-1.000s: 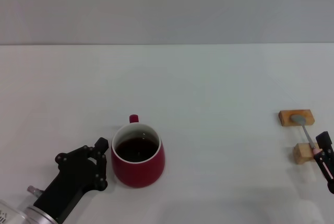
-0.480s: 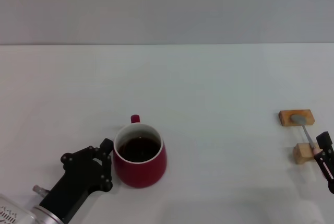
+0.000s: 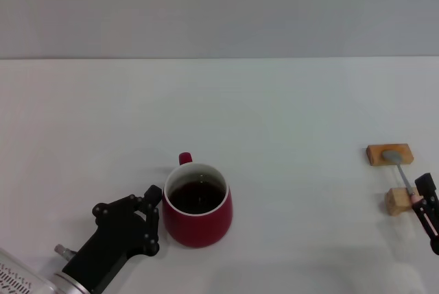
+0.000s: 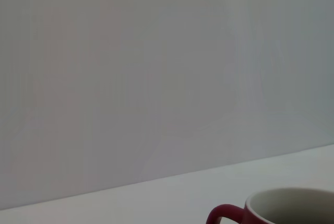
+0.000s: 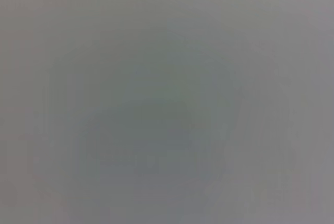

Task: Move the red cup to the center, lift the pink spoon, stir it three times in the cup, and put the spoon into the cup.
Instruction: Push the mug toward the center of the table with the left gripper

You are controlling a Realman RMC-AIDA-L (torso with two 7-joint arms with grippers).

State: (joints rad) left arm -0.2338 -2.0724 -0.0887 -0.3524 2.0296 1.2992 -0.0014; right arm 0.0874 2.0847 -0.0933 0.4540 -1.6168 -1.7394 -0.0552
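Observation:
The red cup (image 3: 199, 216) stands on the white table (image 3: 274, 116), left of the middle and near the front edge, with dark liquid inside and its handle pointing away from me. Its rim and handle also show in the left wrist view (image 4: 271, 208). My left gripper (image 3: 155, 220) is shut and rests against the cup's left wall, not around it. The pink spoon (image 3: 405, 176) lies across two tan wooden blocks at the far right, with its pink end toward me. My right gripper (image 3: 430, 213) sits right beside that pink end.
The far wooden block (image 3: 376, 154) holds the spoon's bowl and the near block (image 3: 395, 202) holds its shaft. The grey wall (image 3: 219, 6) rises behind the table. The right wrist view shows only plain grey.
My left gripper has moved to the right and slightly toward me, and the red cup has slid the same way with it. The right gripper and the spoon have not moved.

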